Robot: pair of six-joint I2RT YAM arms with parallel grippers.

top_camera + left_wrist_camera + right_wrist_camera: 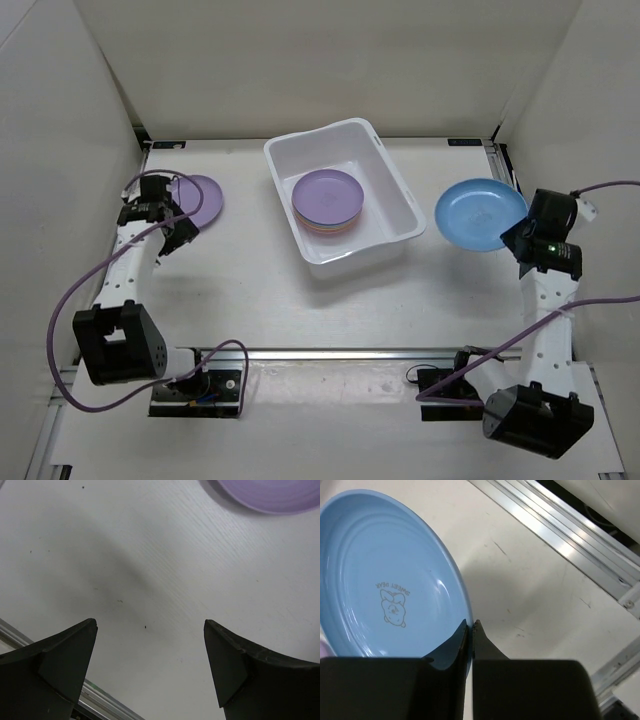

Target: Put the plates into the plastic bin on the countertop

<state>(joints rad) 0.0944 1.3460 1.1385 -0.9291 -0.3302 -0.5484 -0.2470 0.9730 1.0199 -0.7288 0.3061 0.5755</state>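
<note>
The white plastic bin (390, 215) stands at the middle back of the countertop (250, 300). It holds a stack of plates with a purple plate (327, 195) on top. My right gripper (470, 624) is shut on the rim of a blue plate (385, 580), which it holds right of the bin (480, 213). A second purple plate (203, 198) lies flat at the far left. My left gripper (180, 232) is open and empty just in front of that plate, whose edge shows at the top of the left wrist view (270, 495).
White walls close in the countertop on the left, back and right. A metal rail (330, 353) runs along the front, and another rail (580, 545) runs along the right edge. Purple cables loop beside both arms.
</note>
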